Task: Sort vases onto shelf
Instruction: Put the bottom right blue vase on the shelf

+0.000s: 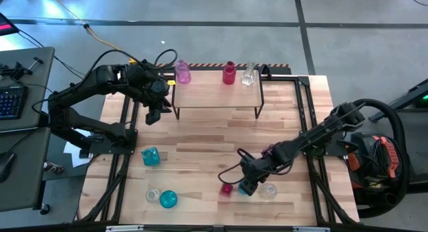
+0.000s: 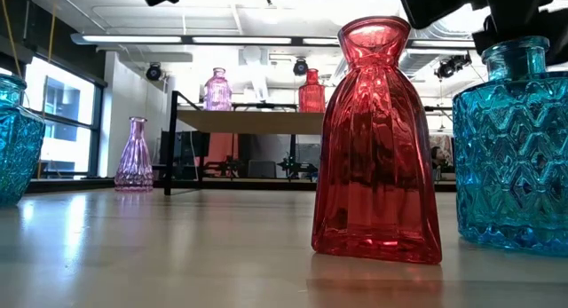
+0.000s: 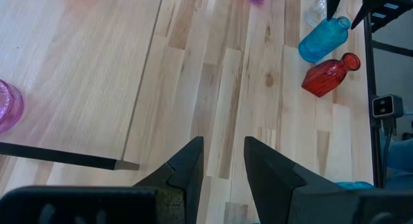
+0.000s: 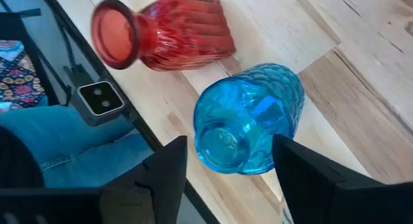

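The shelf (image 1: pixel 217 95) stands at the table's far middle on its thin black legs. On its far edge stand a pink vase (image 1: pixel 182 73), a red vase (image 1: pixel 229 73) and a clear vase (image 1: pixel 249 75). My right gripper (image 1: pixel 248 186) is open near the table's near right, just above an upright blue vase (image 4: pixel 248 117). Its fingers stand on either side of the vase's mouth (image 4: pixel 222 143) without plainly touching it. A small red vase (image 4: pixel 161 33) stands beside it. My left gripper (image 1: pixel 152 116) is open and empty by the shelf's left end.
A clear vase (image 1: pixel 268 191) stands right of my right gripper, and a purple vase (image 2: pixel 135 155) stands under the right arm. Two teal vases (image 1: pixel 151 156) (image 1: pixel 168 199) and a clear one (image 1: pixel 153 194) stand at the near left. The table's middle is bare wood.
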{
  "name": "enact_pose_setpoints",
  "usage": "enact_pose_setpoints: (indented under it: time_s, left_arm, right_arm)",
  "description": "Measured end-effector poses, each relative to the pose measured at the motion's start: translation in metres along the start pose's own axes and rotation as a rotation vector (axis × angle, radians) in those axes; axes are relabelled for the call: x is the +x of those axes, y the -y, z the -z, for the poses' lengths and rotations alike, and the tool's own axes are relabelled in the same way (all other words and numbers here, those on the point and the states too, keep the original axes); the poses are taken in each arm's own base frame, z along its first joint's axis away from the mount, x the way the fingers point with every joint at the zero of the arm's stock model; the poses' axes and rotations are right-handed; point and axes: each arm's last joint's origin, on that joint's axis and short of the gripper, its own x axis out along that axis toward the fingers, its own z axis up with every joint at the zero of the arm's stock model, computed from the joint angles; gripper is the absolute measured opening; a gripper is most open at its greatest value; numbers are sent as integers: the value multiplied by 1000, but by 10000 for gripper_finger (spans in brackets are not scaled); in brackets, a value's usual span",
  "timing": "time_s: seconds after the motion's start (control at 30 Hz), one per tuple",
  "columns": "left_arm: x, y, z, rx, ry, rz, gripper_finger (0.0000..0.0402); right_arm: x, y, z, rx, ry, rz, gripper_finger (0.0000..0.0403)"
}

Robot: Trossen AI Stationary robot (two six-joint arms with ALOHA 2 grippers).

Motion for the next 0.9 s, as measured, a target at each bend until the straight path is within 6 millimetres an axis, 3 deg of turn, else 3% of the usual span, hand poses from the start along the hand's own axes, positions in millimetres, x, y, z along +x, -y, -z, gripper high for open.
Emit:
enact_pose_setpoints:
  time_s: [0.17,0.53,0.9]
  left_arm:
    - [0,0,0,0,0,0,104]
    - [0,0,0,0,0,0,104]
    - [0,0,0,0,0,0,104]
  right_arm:
    - [1,0,0,4,0,-2,232]
    - [10,1,-1,86,-35,20,232]
    - [9,2,-3,110,-33,22,153]
